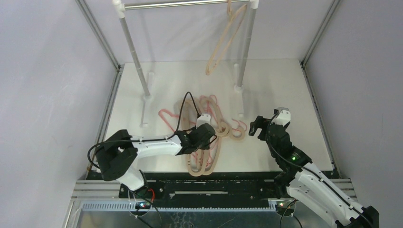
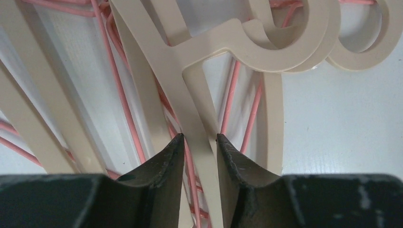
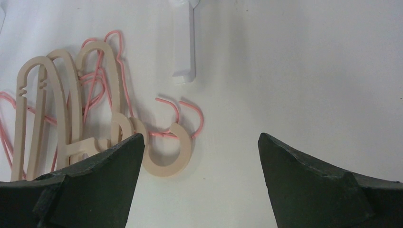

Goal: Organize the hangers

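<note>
A heap of hangers (image 3: pixel 166 170), beige and pink wire mixed, lies flat on the table (image 1: pixel 285 95) just in front of the rail (image 1: pixel 185 4). One further beige hanger (image 1: pixel 209 69) hangs from the rail near its right post. The left gripper (image 2: pixel 199 138) stands over the heap, jaws set narrow either side of one beige bar (image 2: pixel 178 95) below its hook; whether they press it cannot be told. Only the left wrist view shows this straddle; from overhead the gripper body hides it. The right gripper (image 3: pixel 199 137) is spread wide and empty, right of the heap.

Silver rail (image 1: pixel 185 4) on 2 white-jointed uprights (image 1: pixel 135 57), atop white table (image 1: pixel 285 95)
</note>
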Available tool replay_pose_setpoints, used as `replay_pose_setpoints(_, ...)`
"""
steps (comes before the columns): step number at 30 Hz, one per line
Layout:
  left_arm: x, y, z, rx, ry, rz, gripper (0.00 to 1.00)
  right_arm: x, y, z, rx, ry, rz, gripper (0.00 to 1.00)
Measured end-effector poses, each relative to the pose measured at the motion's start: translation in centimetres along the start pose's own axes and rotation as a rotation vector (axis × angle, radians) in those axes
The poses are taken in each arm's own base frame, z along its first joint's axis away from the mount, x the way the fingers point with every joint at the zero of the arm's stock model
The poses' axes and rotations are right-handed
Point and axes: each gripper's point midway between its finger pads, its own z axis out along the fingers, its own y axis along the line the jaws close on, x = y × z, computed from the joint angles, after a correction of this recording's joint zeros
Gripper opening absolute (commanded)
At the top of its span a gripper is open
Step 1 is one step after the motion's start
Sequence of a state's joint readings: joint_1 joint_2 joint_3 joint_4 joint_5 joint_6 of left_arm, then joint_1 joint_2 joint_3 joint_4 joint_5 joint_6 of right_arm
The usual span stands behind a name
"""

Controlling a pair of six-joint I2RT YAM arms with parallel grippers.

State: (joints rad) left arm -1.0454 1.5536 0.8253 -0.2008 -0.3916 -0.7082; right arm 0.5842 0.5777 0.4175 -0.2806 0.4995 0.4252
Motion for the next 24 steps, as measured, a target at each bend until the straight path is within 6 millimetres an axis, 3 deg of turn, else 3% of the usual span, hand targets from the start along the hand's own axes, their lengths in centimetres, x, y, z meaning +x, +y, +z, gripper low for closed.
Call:
replay_pose_setpoints(3, 0.3, 0.2, 0.3, -0.014, 0.006, 0.006, 0.21, 0.0, 0.0, 0.0, 0.0, 0.0, 0.0, 0.98)
replay_pose_setpoints(5, 0.5, 0.4, 0.5, -0.022, 0.01, 0.006, 0.03, 0.0, 0.0, 0.0, 0.0, 0.0, 0.0, 0.98)
replay_pose_setpoints(6, 0.4, 0.3, 0.6, -0.025, 0.006, 0.001, 0.0, 0.0, 0.0, 0.0, 0.0, 0.0, 0.0, 0.98)
replay_pose_setpoints(14, -0.3, 0.7, 0.0, -0.042, -0.013, 0.01, 0.0, 0.3, -0.2, 0.0, 0.001, 0.001, -0.001, 0.98)
replay_pose_setpoints(17, -1.1, 1.7, -2.0, -0.059, -0.031, 0.019, 0.0, 0.6, -0.3, 0.0, 0.003, 0.005, -0.003, 0.98)
replay_pose_setpoints(23, -5.6, 3.3, -8.0, -0.041, -0.185, -0.008, 0.0, 1.1, -0.4, 0.2, 0.008, 0.017, -0.01, 0.98)
replay_pose_setpoints(24, -5.8, 3.4, -8.3, -0.041, -0.192, -0.008, 0.0, 1.1, -0.4, 0.3, 0.007, 0.017, -0.009, 0.98)
